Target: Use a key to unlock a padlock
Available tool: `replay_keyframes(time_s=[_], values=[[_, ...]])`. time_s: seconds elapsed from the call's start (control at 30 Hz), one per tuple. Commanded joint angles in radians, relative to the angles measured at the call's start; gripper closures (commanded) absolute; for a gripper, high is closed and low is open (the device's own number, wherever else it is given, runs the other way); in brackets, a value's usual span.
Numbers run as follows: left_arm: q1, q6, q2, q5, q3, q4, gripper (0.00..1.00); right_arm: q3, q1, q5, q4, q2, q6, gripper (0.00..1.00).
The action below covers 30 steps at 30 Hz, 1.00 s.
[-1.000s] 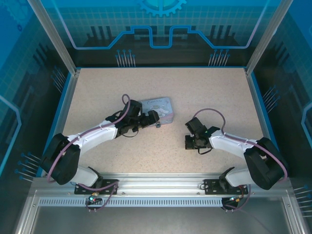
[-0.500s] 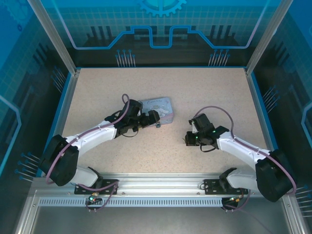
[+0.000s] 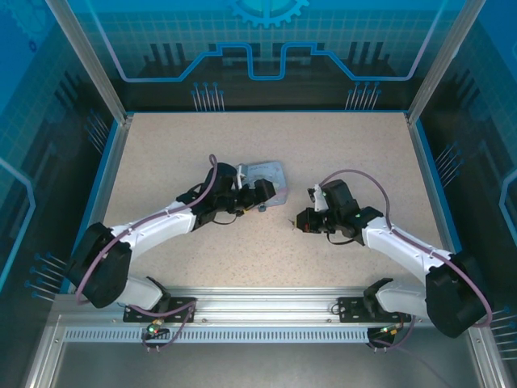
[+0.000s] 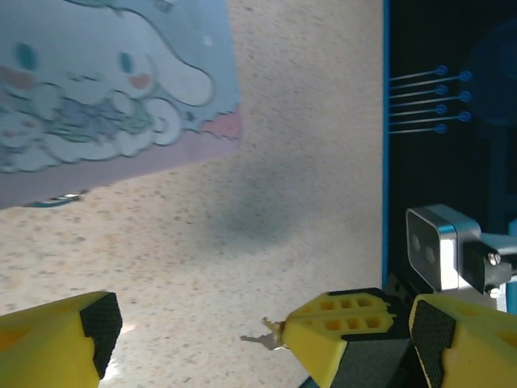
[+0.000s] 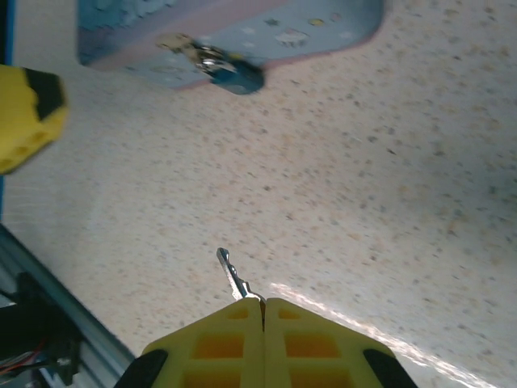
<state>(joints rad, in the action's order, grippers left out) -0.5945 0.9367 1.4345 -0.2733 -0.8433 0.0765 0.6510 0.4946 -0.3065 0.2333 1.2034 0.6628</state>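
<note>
Scene: A key is brought toward a padlock over a speckled surface where two arms are mounted side by side.
Right fingers: The right fingers are pressed fully together on the head of the key. The thin blade is left jutting out ahead, slightly skewed.
Left fingers: The left fingers are spread wide just beside the tin, and nothing is held between them.
Padlock: It is seen at the clasp on the front edge of a pale blue tin, some way ahead of the key's tip.
Key: It is held between the two arms, near the tin's corner.
Risk, grip: Only a small part of the key is pinched, so it could be twisted or pushed back between the pads when the tip meets metal.
Risk, lock: The padlock appears unsupported and could be knocked aside by a slightly off-line approach.
Risk, tin: The tin is not braced and could be shoved along the surface, taking the lock with it.
Risk, crowding: The two sets of fingers are close together, so a clash is possible.
Unknown: The direction the keyhole faces cannot be made out.
</note>
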Motion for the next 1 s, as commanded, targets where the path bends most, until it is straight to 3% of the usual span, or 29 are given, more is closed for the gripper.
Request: replay_keyframes(time_s=[0.0, 0.27, 0.57, 0.97], values=[[-0.027, 0.043, 0.035, -0.06, 0.03, 0.112, 0.09, 0.036, -0.009, -0.08, -0.089, 0.009, 0.059, 1.0], [-0.046, 0.14, 0.115, -0.114, 0.074, 0.315, 0.35, 0.046, -0.011, -0.099, -0.135, 0.003, 0.109, 1.0], [-0.068, 0.167, 0.157, -0.115, 0.074, 0.366, 0.65, 0.032, -0.01, -0.1, -0.163, 0.004, 0.135, 1.0], [-0.076, 0.17, 0.176, -0.109, 0.064, 0.371, 0.84, 0.027, -0.011, -0.095, -0.161, 0.012, 0.133, 1.0]])
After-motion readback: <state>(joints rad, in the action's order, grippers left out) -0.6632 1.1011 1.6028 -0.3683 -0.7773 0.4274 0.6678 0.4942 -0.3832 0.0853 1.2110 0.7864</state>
